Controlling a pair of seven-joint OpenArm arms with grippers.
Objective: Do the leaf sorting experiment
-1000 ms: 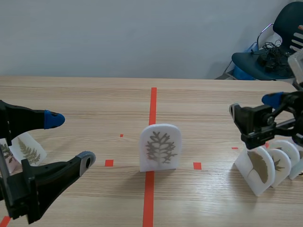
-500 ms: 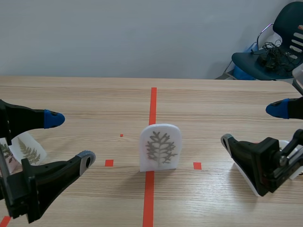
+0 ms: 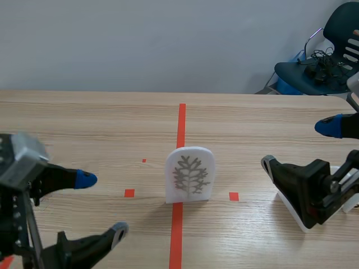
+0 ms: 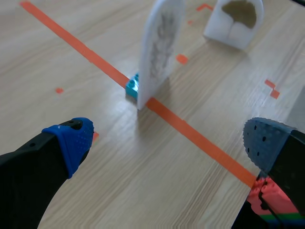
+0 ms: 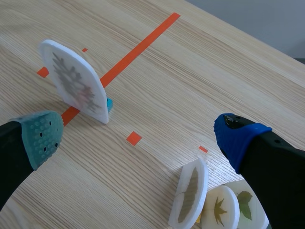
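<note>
A white arched plaque [image 3: 189, 175] with a grey branching leaf stands upright on the red centre tape line, on a small teal block [image 4: 133, 87]. My left gripper [image 3: 101, 204] is open, low at the near left, with the plaque [image 4: 159, 47] edge-on ahead of it. My right gripper [image 3: 297, 147] is open at the right, apart from the plaque [image 5: 74, 83]. Beside it stands a row of white leaf plaques [image 5: 190, 193], largely hidden behind its lower finger in the scene view. Nothing is between either gripper's fingers.
Another white plaque [image 4: 233, 21] with a brownish leaf shows beyond the centre one in the left wrist view. A dark chair [image 3: 336, 56] with cables stands past the table's far right corner. Small red tape squares [image 3: 234, 196] flank the centre line.
My left gripper has swung inward and lower, now covering the fern plaques seen earlier at the left. My right gripper has risen slightly, shifted sideways and opened wider beside its row of plaques.
</note>
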